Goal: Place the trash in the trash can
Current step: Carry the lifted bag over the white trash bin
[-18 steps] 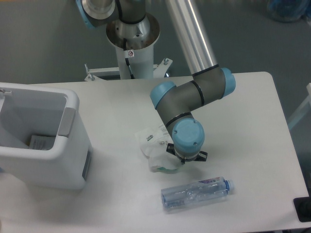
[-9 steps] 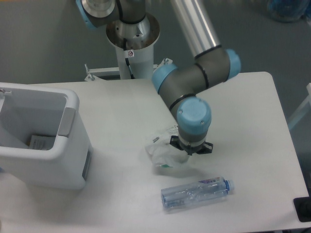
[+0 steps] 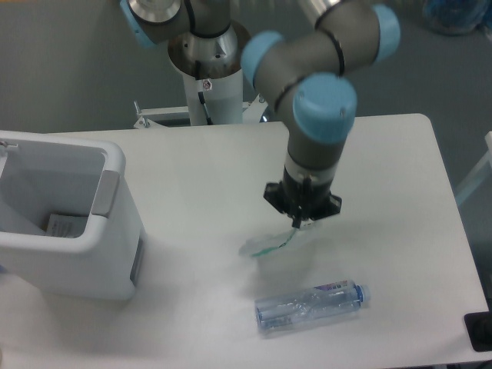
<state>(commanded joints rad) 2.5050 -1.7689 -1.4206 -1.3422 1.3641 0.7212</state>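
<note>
Translucent plastic bag (image 3: pixel 278 247) dangles limp from my fingers (image 3: pixel 298 224), pinched at its top, right of the bin (image 3: pixel 115 231); light, floppy, could slip. Bottle (image 3: pixel 311 306) lies on desk in front.

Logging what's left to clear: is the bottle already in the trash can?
No, the bottle lies on the table, well apart from the trash can.

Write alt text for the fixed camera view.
The gripper lifts a translucent plastic bag off the white table. A clear bottle lies in front, and the white trash can stands at the left.
</note>
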